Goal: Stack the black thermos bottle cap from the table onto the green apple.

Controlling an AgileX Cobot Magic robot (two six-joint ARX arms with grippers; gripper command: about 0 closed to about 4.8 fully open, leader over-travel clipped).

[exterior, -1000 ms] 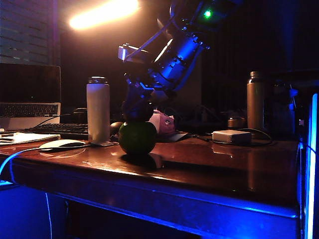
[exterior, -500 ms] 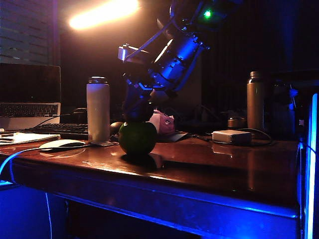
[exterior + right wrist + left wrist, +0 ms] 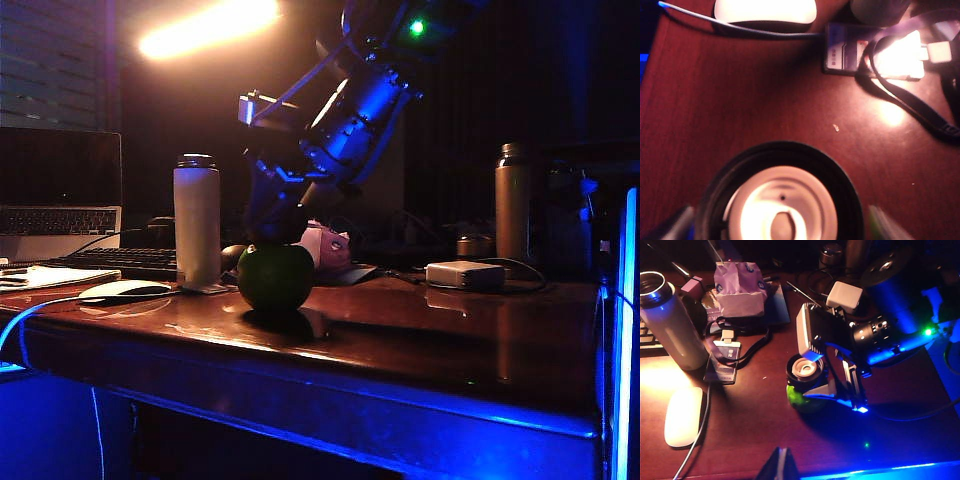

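The green apple [image 3: 275,280] sits on the reddish-brown table [image 3: 420,340]. The black thermos bottle cap [image 3: 804,368] rests on top of the apple [image 3: 801,399], hollow side up, showing a pale inside. My right gripper [image 3: 275,238] reaches down over it, one finger on either side. In the right wrist view the cap [image 3: 780,165] fills the space between the fingers [image 3: 675,222], with a thin gap at each side, so the right gripper [image 3: 780,225] is open. My left gripper [image 3: 781,467] hangs back near the table's front edge, its tips together and holding nothing.
A white bottle [image 3: 197,220] stands just left of the apple, with a mouse [image 3: 125,290], keyboard and laptop [image 3: 60,190] further left. A pink-and-white bag [image 3: 325,248] lies behind the apple. A pale box with a cable [image 3: 463,274] and a metal bottle [image 3: 512,205] stand at the right.
The right gripper's fingers have spread apart beside the cap, which stays on the apple. The arm itself has hardly moved.
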